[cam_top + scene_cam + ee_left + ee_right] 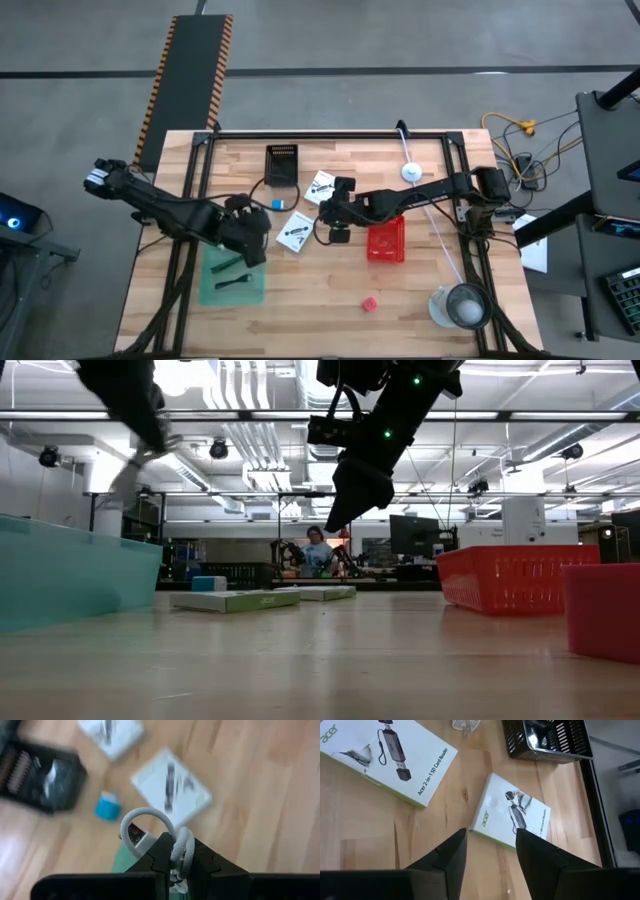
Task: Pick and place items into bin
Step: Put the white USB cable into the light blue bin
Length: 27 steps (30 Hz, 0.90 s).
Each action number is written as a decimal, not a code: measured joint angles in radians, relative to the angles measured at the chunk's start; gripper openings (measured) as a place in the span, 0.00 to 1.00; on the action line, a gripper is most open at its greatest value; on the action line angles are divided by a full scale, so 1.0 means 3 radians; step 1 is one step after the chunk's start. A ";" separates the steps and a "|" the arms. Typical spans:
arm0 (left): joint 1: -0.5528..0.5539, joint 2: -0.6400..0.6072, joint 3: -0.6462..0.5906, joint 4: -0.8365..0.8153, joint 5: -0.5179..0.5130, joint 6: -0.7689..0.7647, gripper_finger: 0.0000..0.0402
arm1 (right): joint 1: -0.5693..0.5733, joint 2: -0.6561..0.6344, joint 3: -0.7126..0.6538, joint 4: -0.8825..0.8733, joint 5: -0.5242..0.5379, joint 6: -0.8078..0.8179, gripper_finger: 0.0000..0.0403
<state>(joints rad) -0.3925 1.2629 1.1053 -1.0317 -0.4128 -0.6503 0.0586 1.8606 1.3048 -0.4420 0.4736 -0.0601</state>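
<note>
Two packets (321, 186) (295, 230) laid mid-bench, cube (278, 204) left of them, basket (386, 240) placed right, tray (232, 277) left, second cube (369, 302) set nearer the front edge

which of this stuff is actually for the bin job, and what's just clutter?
Job:
white cable, in shut left tool
packet under open right tool
second packet
blue cube
red cube
green bin

Lying about:
clear round container
black basket
</note>
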 joint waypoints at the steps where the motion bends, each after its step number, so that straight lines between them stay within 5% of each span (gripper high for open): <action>1: -0.0009 0.0038 0.0042 -0.0134 0.0085 -0.0023 0.04 | 0.0000 0.0000 0.0000 -0.0001 0.0001 0.0000 0.38; 10: -0.0138 0.0259 0.0025 -0.0467 0.1027 -0.0108 0.04 | 0.0000 0.0000 -0.0004 -0.0002 -0.0003 -0.0011 0.38; 19: -0.0244 0.0650 -0.0049 -0.0463 0.1527 -0.0171 0.04 | -0.0001 0.0000 -0.0013 -0.0011 -0.0006 0.0000 0.37; 27: -0.0241 0.0890 -0.0032 -0.0498 0.1623 -0.0173 0.27 | 0.0000 0.0000 -0.0013 -0.0011 -0.0006 -0.0010 0.37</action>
<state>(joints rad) -0.4648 1.5298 1.0958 -1.1812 0.0742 -0.7021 0.0586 1.8606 1.3010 -0.4452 0.4717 -0.0631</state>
